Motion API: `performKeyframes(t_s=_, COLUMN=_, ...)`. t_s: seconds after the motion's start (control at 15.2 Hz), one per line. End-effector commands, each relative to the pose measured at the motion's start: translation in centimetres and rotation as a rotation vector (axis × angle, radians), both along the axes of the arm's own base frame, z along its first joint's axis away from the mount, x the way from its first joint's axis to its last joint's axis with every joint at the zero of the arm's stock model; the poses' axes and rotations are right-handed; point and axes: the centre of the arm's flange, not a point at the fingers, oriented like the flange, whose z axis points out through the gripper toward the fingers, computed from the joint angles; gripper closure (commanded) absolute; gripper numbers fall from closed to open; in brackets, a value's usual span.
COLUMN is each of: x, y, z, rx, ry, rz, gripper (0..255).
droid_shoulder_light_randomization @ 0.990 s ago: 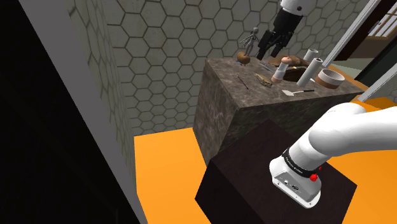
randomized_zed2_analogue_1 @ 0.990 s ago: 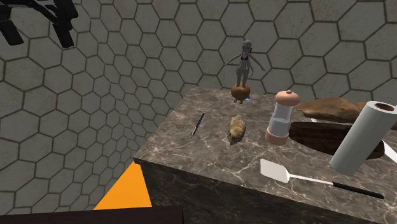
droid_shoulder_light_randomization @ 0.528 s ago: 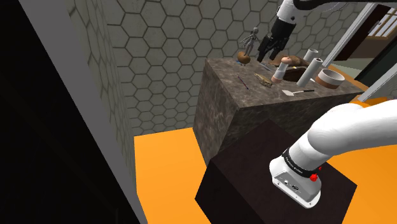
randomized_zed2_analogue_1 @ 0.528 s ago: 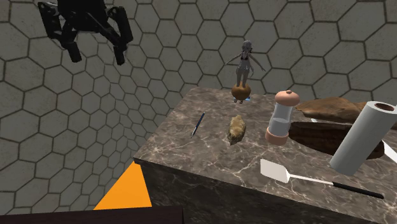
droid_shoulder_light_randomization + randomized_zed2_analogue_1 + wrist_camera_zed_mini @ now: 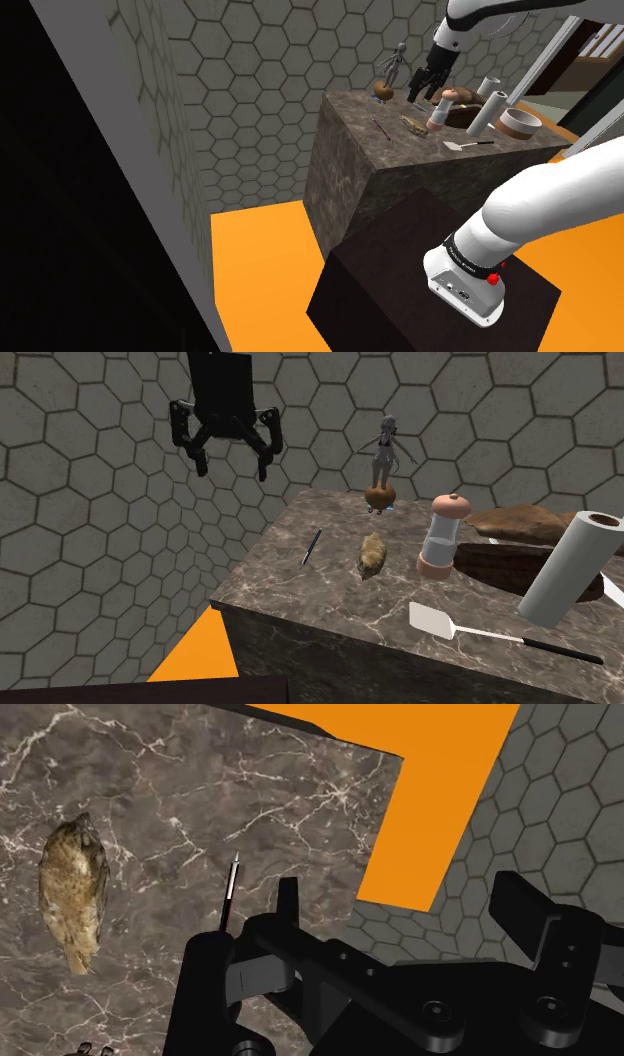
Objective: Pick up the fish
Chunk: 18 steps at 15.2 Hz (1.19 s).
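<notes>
**Open end effector hangs above a marble desk; fish lies untouched**

The desk (image 5: 330, 627) is a block of dark, white-veined marble standing on an orange floor (image 5: 195, 657). A wall of grey hexagon tiles (image 5: 90, 542) rises behind it. The fish (image 5: 372, 555), brown and mottled, lies flat on the desk top, between a thin dark pen (image 5: 312, 546) and an upright grinder (image 5: 444, 537). A small figurine (image 5: 383, 447) stands on a round brown base at the back edge. A white spatula (image 5: 440, 620) lies near the front, and a paper roll (image 5: 570, 567) leans at the second exterior view's right.

The end effector (image 5: 232, 468) hangs well above the desk with its fingers spread wide and nothing between them.

The shoulder view takes in more of the room. The dark box stand (image 5: 400, 270) sits at the lower right with the white arm rising from it, a black area (image 5: 60, 200) lies along the left, and the end effector (image 5: 425, 90) is above the far part of the desk. From the wrist view, the fish (image 5: 73, 891) and the pen (image 5: 230, 892) lie side by side without touching. The desk's edge is beneath the end effector (image 5: 400, 919), with orange floor beyond it.
</notes>
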Motion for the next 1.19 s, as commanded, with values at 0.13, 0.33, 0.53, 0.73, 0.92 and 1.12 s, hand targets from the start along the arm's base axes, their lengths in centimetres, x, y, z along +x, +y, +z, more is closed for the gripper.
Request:
performKeyframes(t_s=0.13, x=1.9, y=-4.4, z=-2.8, rx=0.009, ry=0.014, rz=-0.001, gripper=0)
performKeyframes(t_s=0.33, x=3.1, y=-7.8, z=-4.8, rx=0.017, ry=0.025, rz=-0.003, gripper=0)
performKeyframes(t_s=0.53, x=4.3, y=-11.1, z=-6.9, rx=0.024, ry=0.035, rz=-0.004, gripper=0)
performKeyframes(t_s=0.73, x=5.5, y=-14.4, z=-9.0, rx=0.032, ry=0.046, rz=-0.006, gripper=0)
performKeyframes(t_s=0.92, x=6.6, y=-17.7, z=-11.2, rx=0.04, ry=0.056, rz=-0.007, gripper=0)
performKeyframes(t_s=1.12, x=7.8, y=-21.0, z=-13.4, rx=0.048, ry=0.067, rz=-0.008, gripper=0)
